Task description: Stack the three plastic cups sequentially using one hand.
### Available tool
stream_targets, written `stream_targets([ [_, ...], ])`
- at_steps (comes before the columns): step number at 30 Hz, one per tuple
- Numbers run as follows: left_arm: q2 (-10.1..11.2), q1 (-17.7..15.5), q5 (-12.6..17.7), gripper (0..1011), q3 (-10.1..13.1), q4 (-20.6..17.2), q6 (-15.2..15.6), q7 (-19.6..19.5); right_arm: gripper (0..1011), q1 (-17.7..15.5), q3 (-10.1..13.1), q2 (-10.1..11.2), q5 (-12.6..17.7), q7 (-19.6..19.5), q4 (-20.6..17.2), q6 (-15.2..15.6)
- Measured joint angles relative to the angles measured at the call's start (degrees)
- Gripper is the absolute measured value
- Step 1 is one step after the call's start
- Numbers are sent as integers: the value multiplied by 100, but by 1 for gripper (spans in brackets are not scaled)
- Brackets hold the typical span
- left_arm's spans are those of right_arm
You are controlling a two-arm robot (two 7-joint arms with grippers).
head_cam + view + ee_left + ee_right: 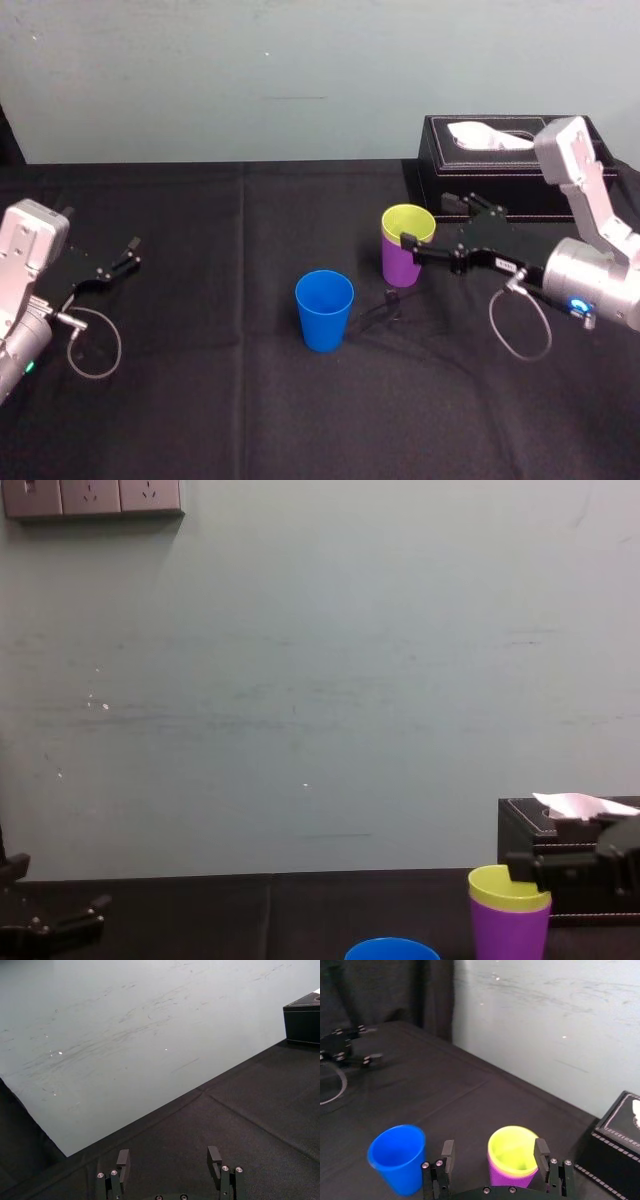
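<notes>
A yellow-green cup [408,219] sits nested inside a purple cup [399,265], upright on the black cloth right of centre. In front of that pair and to their left, a blue cup [324,310] stands alone. My right gripper [425,222] is open at the level of the nested pair's rim, one finger in front of the cups and the other behind. In the right wrist view the yellow-green cup [512,1152] lies between the fingers of the right gripper [493,1149], close to one finger and with a gap to the other; the blue cup [397,1157] stands outside them. My left gripper [128,252] is parked open at the far left.
A black tissue box [510,165] stands just behind the right arm at the back right. A black cloth [200,400] covers the table, and a pale wall [300,680] rises behind it.
</notes>
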Motion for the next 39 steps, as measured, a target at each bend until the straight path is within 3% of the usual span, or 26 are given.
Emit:
stream_targets([
  [7,0,0,0,1010,0,0,0,0,1003,-354,-61,333,192,333,-331,-103],
  [16,0,0,0,1010,0,0,0,0,1003,-578,-289,539,330,589,-527,-206],
  [24,0,0,0,1010,0,0,0,0,1003,-623,-511,530,329,625,-517,-235],
  [39,0,0,0,1010,0,0,0,0,1003,-447,-803,248,271,496,-234,-179],
])
